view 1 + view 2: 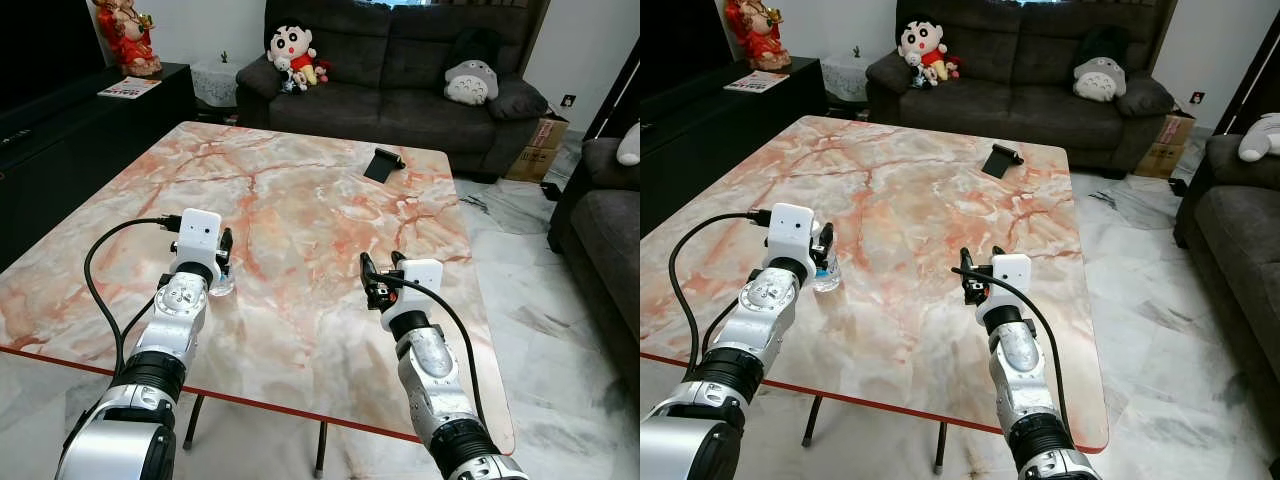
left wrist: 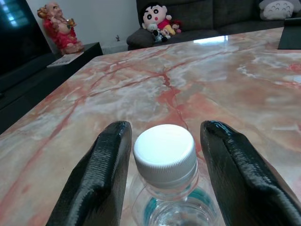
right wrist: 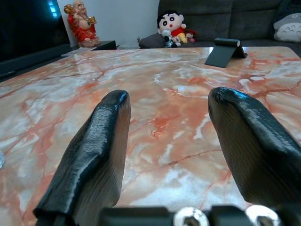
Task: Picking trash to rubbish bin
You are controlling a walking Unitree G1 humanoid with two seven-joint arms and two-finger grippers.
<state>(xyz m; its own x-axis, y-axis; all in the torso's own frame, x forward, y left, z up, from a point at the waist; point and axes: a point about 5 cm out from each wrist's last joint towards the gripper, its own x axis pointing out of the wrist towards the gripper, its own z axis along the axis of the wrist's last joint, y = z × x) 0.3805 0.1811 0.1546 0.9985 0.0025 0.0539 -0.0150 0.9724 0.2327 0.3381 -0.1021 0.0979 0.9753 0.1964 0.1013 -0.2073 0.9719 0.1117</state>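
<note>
Desk [image 1: 300, 200], marble-patterned in pink and white, fills the centre of the left eye view. Left hand [image 1: 222, 262] at lower left of frame, over the desk's near part; a clear plastic bottle [image 1: 221, 283] stands directly beneath and between its fingers. Right hand [image 1: 378, 283] at lower centre-right, resting low over bare desk, well apart from the bottle. Black phone stand [image 1: 381, 163] near the desk's far edge, upper centre; dark sofa [image 1: 400, 80] with plush toys behind it.

Right eye view: same layout; bottle [image 1: 826, 275] at lower left, at the left hand's fingertips.

Left wrist view: bottle's white cap [image 2: 164, 150] sits between the two black fingers [image 2: 101, 174], narrow gaps either side; hand released, not clenched.

Right wrist view: fingers [image 3: 94, 155] spread wide, grasping nothing, desk surface between them.
</note>
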